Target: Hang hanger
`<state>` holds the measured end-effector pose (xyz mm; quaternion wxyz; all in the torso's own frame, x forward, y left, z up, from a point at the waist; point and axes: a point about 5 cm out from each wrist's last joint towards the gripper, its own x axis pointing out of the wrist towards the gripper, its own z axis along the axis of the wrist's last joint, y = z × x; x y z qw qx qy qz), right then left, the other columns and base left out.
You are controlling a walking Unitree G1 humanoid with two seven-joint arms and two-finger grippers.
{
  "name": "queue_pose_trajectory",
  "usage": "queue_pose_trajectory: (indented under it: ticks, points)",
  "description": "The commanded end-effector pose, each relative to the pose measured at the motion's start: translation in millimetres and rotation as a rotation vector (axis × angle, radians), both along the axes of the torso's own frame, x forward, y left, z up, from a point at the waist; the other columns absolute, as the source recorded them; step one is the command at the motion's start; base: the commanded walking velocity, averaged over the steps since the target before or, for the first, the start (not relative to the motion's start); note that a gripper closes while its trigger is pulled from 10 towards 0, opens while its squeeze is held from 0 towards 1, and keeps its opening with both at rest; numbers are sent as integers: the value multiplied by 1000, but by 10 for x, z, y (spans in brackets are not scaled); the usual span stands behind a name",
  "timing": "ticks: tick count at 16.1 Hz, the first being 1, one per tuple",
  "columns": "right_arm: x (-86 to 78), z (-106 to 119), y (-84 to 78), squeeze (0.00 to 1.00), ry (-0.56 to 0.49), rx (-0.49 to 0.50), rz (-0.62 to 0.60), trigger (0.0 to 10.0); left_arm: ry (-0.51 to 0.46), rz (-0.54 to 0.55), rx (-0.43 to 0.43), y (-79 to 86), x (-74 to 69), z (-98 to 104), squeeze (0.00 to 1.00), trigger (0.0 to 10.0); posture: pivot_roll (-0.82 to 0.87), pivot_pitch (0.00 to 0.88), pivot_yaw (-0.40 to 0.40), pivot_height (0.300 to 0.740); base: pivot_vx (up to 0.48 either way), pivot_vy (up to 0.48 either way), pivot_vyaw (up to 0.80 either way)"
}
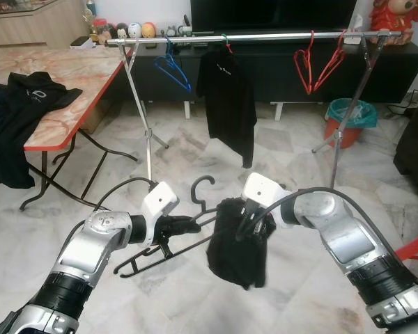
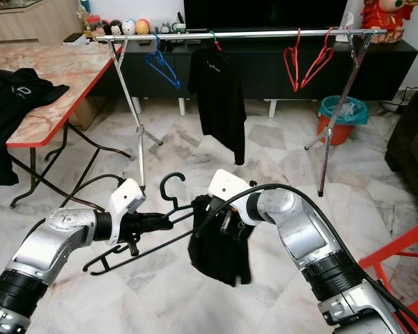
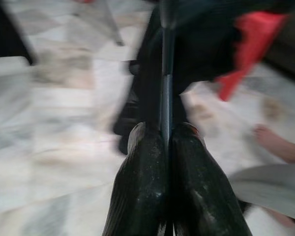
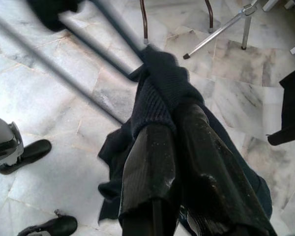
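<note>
Hanger (image 1: pixel 168 240), black, hangs low between our arms above the floor: left hand (image 1: pixel 183 225) clamps its bar, right hand (image 1: pixel 245 226) pinches the limp black garment (image 1: pixel 237 250) draped on it. We judge it light but stiff, the cloth slippery; grip near the hook.

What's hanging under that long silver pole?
Under the silver pole hang a blue hanger, a black shirt and two red hangers. The shirt covers most of its own hanger; only a small hook peeks out on top.
</note>
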<state>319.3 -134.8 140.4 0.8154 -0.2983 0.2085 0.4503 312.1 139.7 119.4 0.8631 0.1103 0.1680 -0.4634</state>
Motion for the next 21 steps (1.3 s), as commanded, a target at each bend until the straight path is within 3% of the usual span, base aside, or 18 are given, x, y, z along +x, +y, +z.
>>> queue_pose_trajectory:
  ticks: [1,6,13,16,21]
  points:
    - [-55,52,85,0,1,16,56,10000,-93,128,60,103,165,84,0,10000,-72,0,45,719,0,0,0]
    - [-74,64,88,0,3,19,69,10000,-95,205,61,111,226,92,0,10000,-77,0,45,719,0,0,0]
    - [-166,121,113,0,15,41,145,10000,-71,107,22,25,141,72,0,10000,-81,0,46,719,0,0,0]
    - [-232,168,153,0,3,107,222,10000,-40,1,-50,-42,41,121,0,10000,-78,0,44,719,0,0,0]
    - [-222,174,153,0,-19,154,234,10000,-6,-75,-117,-77,-29,178,0,10000,-75,0,42,719,0,0,0]
